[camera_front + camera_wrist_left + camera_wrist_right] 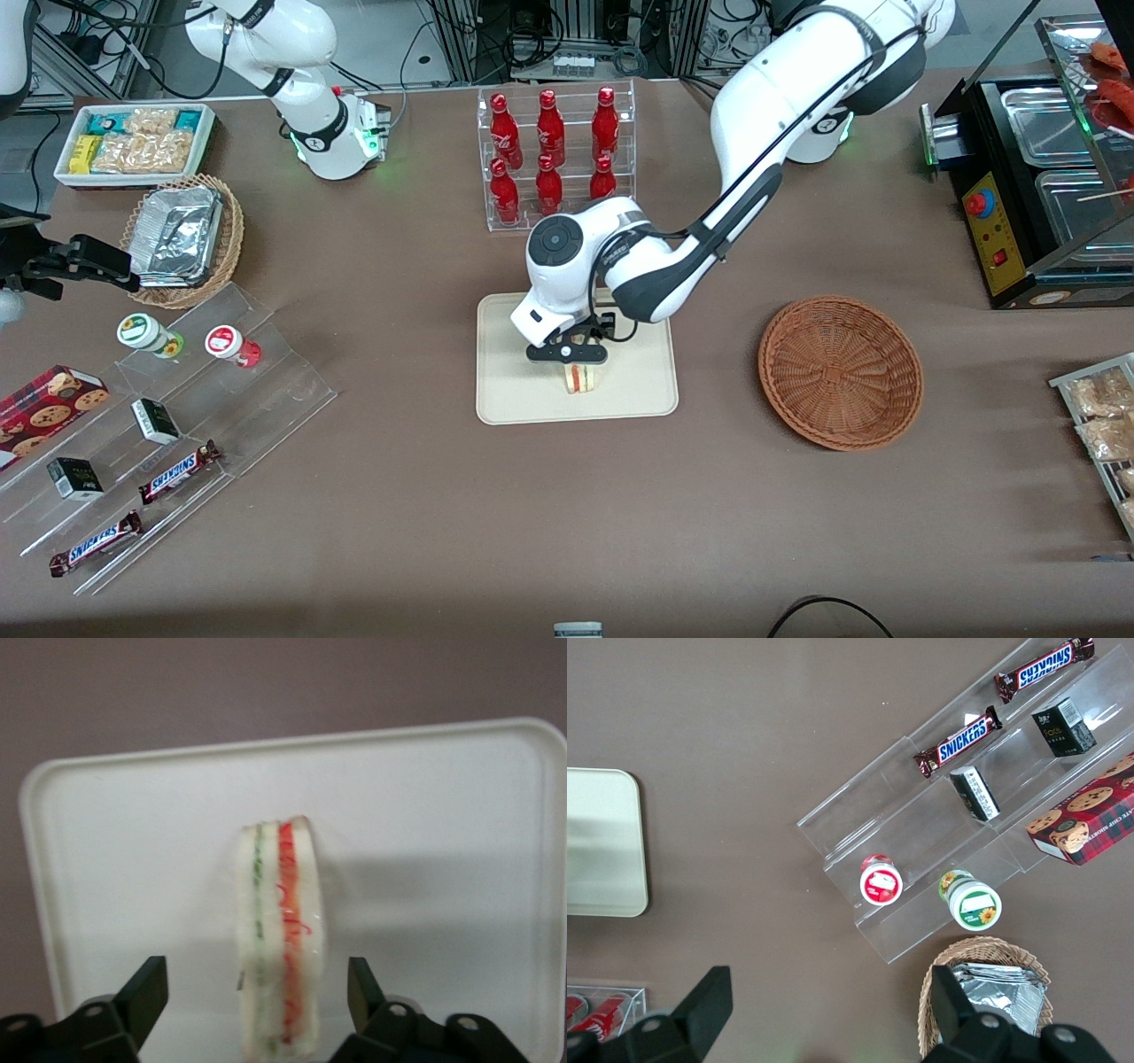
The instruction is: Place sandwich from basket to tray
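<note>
Claw (574, 356) low over tray (514, 399), fingers (142, 997) spread wide, gripping nothing, sandwich (580, 377) standing on edge between them untouched, basket (840, 372) well apart on bench (399, 496).

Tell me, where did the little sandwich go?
The small triangular clear-wrapped sandwich stands on its edge on the flat cream-beige rectangular tray, between the open fingers of the left arm's hand. The round reddish-brown wicker basket lies beside the tray.
</note>
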